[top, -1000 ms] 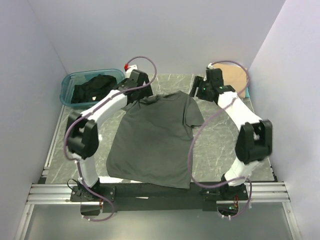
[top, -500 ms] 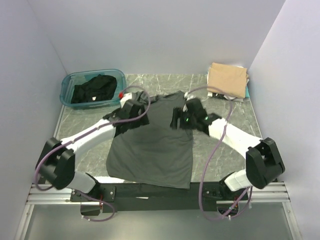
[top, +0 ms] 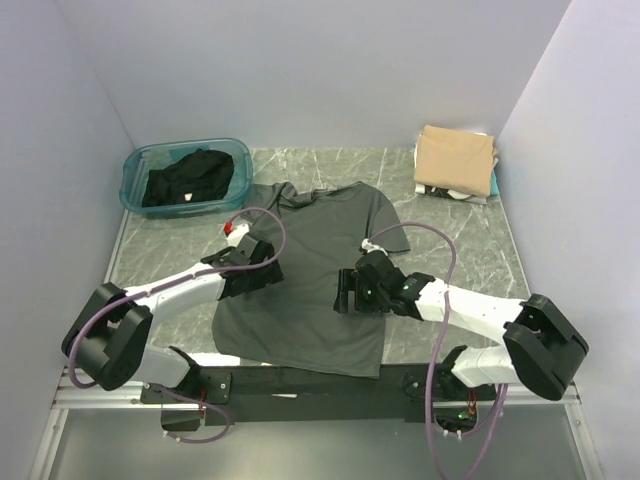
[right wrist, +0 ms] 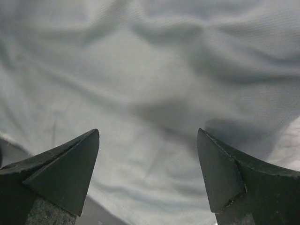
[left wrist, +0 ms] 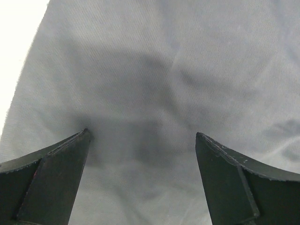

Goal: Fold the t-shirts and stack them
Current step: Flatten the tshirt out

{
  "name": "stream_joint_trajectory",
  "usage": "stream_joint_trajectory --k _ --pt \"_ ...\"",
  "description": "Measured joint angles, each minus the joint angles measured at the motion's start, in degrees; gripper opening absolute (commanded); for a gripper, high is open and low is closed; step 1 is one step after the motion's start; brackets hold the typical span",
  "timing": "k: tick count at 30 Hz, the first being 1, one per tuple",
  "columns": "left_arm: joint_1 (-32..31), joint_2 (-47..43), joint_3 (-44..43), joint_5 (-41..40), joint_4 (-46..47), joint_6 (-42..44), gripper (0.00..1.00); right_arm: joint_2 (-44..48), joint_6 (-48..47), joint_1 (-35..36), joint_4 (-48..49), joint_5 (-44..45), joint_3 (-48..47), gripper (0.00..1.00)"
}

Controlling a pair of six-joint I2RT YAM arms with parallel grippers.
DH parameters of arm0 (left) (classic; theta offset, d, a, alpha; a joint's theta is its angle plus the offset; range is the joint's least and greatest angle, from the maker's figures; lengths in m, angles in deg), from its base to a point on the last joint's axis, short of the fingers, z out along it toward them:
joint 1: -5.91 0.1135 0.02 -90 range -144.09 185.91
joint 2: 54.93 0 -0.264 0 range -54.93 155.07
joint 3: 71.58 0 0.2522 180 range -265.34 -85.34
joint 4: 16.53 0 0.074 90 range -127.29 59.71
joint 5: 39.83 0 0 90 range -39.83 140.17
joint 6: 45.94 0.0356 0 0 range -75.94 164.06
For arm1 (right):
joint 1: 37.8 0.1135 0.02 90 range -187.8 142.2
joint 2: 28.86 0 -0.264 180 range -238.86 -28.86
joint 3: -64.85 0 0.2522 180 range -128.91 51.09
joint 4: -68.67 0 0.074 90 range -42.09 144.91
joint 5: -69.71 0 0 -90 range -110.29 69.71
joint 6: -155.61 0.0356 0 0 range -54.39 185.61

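The grey shirt (top: 318,285) lay flat in the middle of the table (top: 450,250). The left gripper (left wrist: 141,133) was low over its left edge, the right gripper (right wrist: 148,131) over its right side, both with fingers spread wide, grasping nothing.

Top external camera high behind arm bases (top: 180,385), angled down over whole grey marbled tabletop (top: 480,240); both wrist cameras point down, very near, past own black fingers (left wrist: 47,178), sharing dark charcoal-grey cloth t-shirt (top: 310,290) with it.
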Motion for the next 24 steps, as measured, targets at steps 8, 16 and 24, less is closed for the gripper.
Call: stream_joint_trajectory --k 8,16,24 --pt "-1.4 -0.3 4.0 3.8 6.3 -2.5 0.99 -8.2 1.0 -3.7 -1.0 4.7 -4.4 0.91" --pt "-12.3 2.6 3.9 9.9 15.7 -7.8 1.00 -18.8 -2.9 -17.1 -1.2 2.0 -14.8 0.90" --pt "-23.5 17.9 -10.3 16.6 19.3 -12.4 0.99 -33.4 -10.6 -26.0 -5.9 -1.3 -33.6 0.89"
